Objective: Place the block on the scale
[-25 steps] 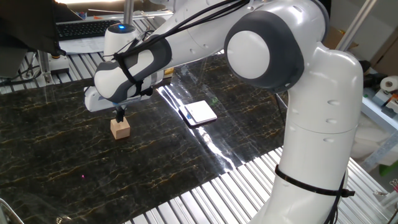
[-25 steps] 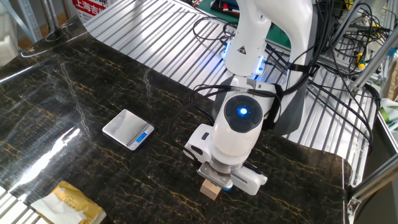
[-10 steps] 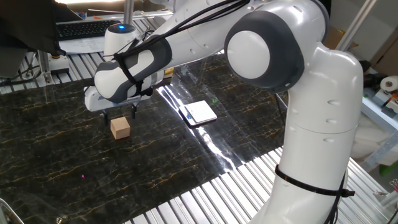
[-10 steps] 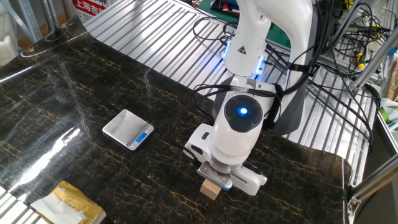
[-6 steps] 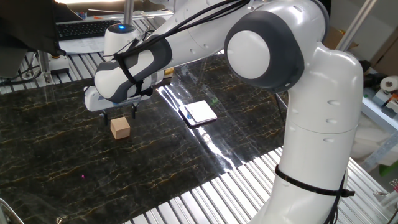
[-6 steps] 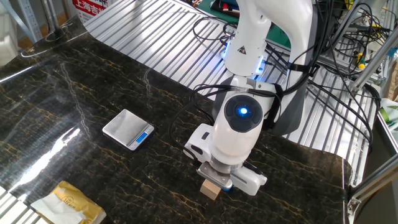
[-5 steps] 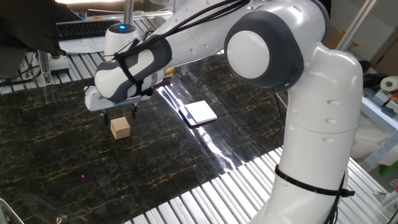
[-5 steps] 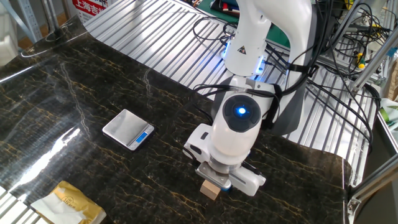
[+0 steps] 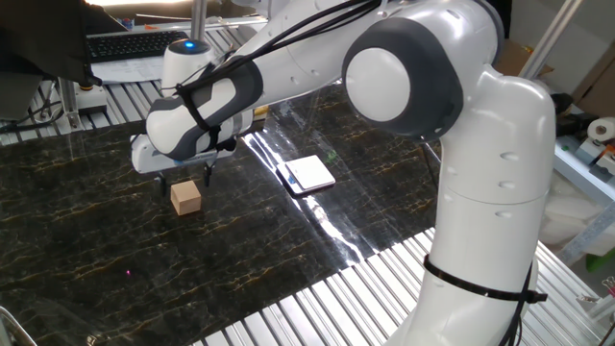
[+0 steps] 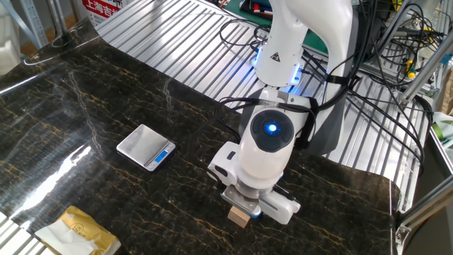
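The block (image 9: 185,197), a small light-tan wooden cube, rests on the dark marble tabletop at the left. My gripper (image 9: 184,179) hangs just above it, open, with one finger to each side of the cube and not touching it. In the other fixed view the block (image 10: 239,216) peeks out under the white wrist, which hides the fingers. The scale (image 9: 309,174), a thin square device with a shiny white plate and dark rim, lies to the block's right with nothing on it. It also shows in the other fixed view (image 10: 146,147), with its blue mark.
A tan packet with yellow material (image 10: 78,230) lies near the table's front corner. A keyboard (image 9: 135,43) sits behind the marble on the ribbed metal bench. Cables (image 10: 368,71) hang around the arm's base.
The fingers, together above the block 2.5 s ago, have spread apart. Over the last second the arm has shifted only very slightly. The block and the scale have not moved.
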Robot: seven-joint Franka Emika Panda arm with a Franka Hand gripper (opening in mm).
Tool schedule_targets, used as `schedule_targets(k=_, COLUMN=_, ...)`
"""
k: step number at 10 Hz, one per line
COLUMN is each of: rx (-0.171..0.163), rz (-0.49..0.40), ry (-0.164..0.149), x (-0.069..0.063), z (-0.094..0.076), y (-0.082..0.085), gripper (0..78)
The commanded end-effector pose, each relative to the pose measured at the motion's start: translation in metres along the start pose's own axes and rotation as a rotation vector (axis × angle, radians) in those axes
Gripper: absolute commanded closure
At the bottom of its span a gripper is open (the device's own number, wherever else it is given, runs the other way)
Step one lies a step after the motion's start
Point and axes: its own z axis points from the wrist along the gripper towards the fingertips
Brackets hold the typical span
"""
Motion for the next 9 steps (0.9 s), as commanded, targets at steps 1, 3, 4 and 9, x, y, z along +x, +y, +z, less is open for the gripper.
schedule_targets(k=1, rx=0.001, rz=0.023, ry=0.01, x=-0.002, z=0.006, y=0.001, gripper=0.2)
schedule_targets(k=3, rx=0.001, rz=0.027, ry=0.009, x=-0.002, z=0.013, y=-0.001, gripper=0.2)
schedule_targets(k=4, rx=-0.001, rz=0.026, ry=0.008, x=-0.002, z=0.017, y=-0.002, gripper=0.2)
schedule_targets(k=9, rx=0.007, rz=0.031, ry=0.025, x=0.001, z=0.022, y=-0.004, gripper=0.2)
